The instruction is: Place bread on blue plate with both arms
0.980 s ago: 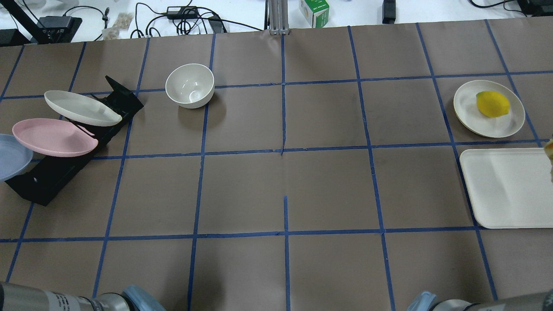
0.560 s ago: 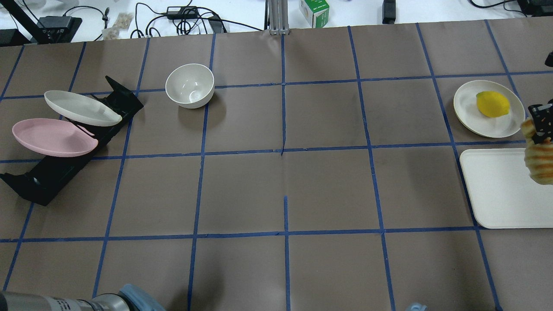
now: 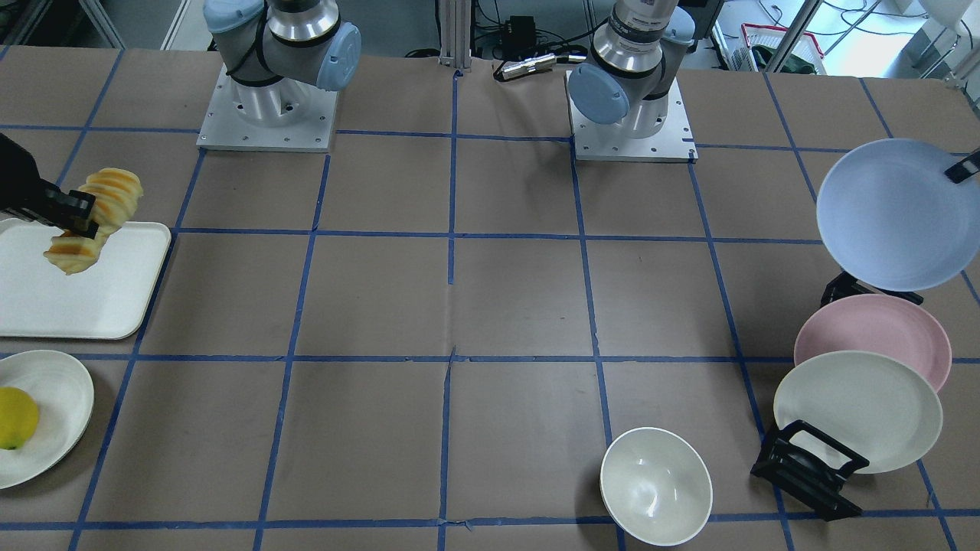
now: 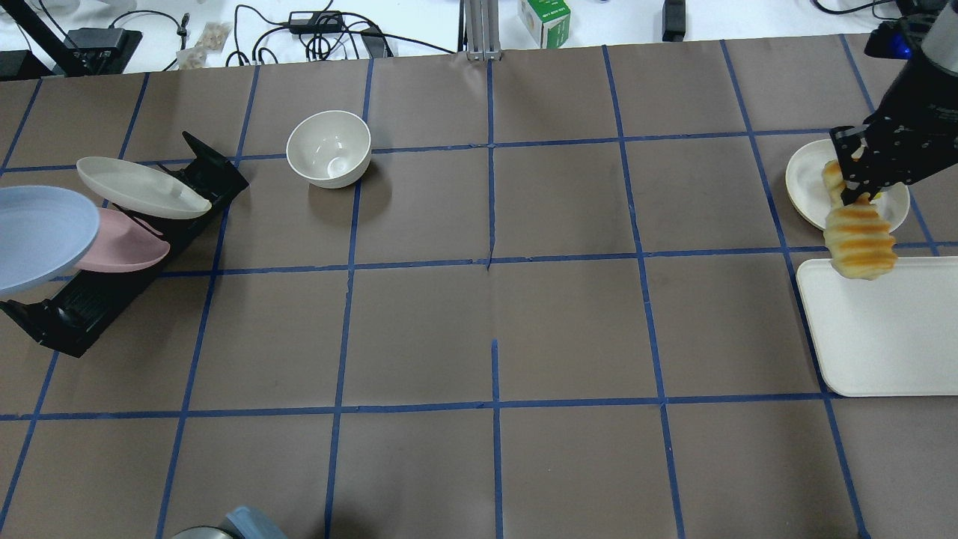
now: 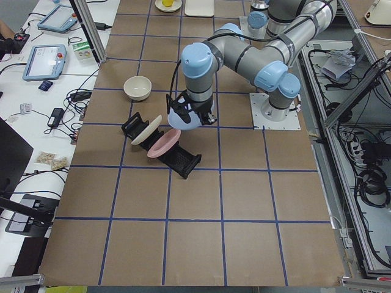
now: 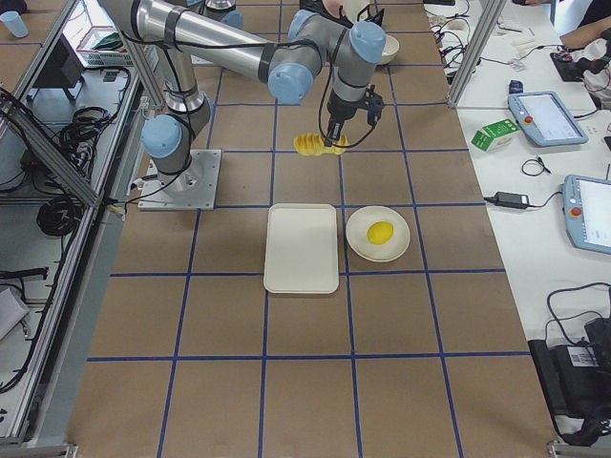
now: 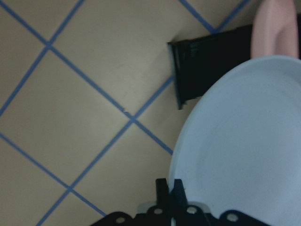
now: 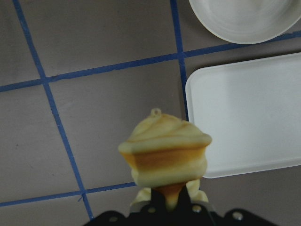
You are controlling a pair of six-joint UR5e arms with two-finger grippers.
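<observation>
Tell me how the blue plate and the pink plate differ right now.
Colour: the blue plate is pale lavender-blue, the pink plate soft pink. Support: the blue plate is held in the air, its rim pinched by the left pincer; the pink plate leans in the black rack. Both are round, shallow and empty.

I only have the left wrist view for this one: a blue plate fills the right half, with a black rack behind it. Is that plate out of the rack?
Observer: Yes. The left side view shows the left hand holding the blue plate above the black rack, where a pink plate and a cream plate lean.
Operator: And the other arm?
Observer: The right hand grips the bread in the air at the table's other end, by the white tray.
Operator: What else is over there?
Observer: A lemon lies on a small round plate beside the tray.
</observation>
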